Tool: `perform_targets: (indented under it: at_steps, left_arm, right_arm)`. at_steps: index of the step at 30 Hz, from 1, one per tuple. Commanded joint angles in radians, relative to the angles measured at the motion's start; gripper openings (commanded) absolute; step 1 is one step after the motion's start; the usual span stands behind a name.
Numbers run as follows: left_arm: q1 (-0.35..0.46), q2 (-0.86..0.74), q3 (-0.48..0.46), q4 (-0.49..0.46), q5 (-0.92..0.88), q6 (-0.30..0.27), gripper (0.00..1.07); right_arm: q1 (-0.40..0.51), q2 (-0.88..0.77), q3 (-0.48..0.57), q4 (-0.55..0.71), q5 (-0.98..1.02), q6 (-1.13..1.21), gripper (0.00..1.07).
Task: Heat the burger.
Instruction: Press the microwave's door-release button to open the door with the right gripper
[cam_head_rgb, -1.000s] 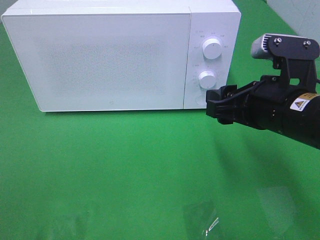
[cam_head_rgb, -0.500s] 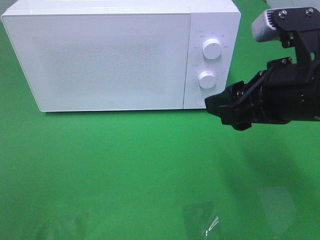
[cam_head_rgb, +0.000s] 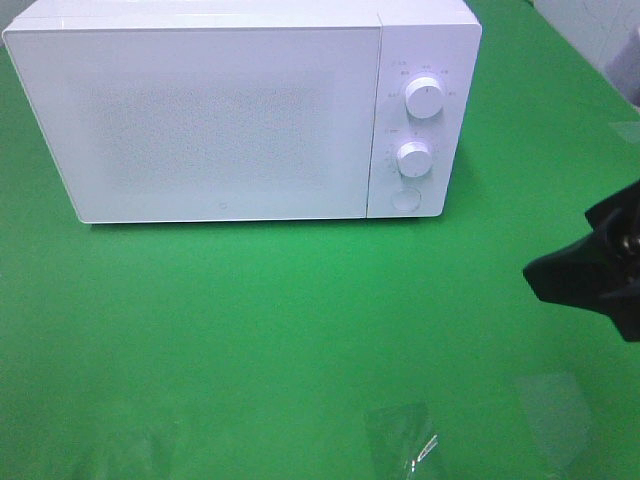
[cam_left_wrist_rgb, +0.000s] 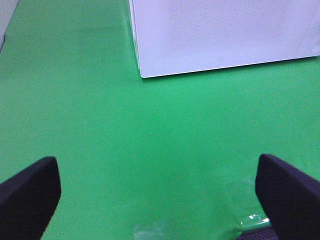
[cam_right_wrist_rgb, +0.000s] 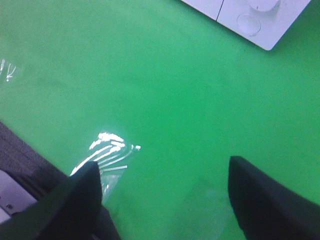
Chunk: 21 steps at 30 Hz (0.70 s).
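White box microwave oven (cam_head_rgb: 220, 110): 11 o'clock on the counter, door closed, two round white dials (cam_head_rgb: 425, 98) on its right panel. Burger: not in view anywhere; whether it sits behind the closed door cannot be told. Left fingers (cam_left_wrist_rgb: 285, 192): spread wide, empty. Right fingers (cam_head_rgb: 585, 275): 3 o'clock, parted, empty, well apart from the oven. Risk: turning a dial before the burger is confirmed inside would likely run the oven empty. Surface: green cloth counter (cam_head_rgb: 250, 330), clear glossy tape patches (cam_head_rgb: 400, 435) at 6 o'clock; pale wall at 1 o'clock.
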Motion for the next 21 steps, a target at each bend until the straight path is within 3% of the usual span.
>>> perform_targets:
  at_steps: [1,9,12,13,21]
  left_arm:
    - [0.006,-0.017,0.004,-0.003,-0.006,-0.004,0.98]
    - [0.006,-0.017,0.004,-0.003,-0.006,-0.004,0.98]
    - [0.006,-0.017,0.004,-0.003,-0.006,-0.004,0.98]
    - [0.006,-0.017,0.004,-0.003,-0.006,-0.004,0.98]
    - [0.006,-0.017,0.004,-0.003,-0.006,-0.004,0.98]
  right_arm:
    - [-0.002,-0.053,-0.005,-0.014,0.078,0.018,0.69]
    - [-0.020,-0.288,0.000,-0.040,0.130,0.079,0.69]
    - [-0.076,-0.361,0.027,-0.035,0.160,0.104,0.69]
    - [-0.150,-0.438,0.067,-0.040,0.179,0.105,0.69]
    - [-0.274,-0.623,0.166,-0.027,0.226,0.171,0.69]
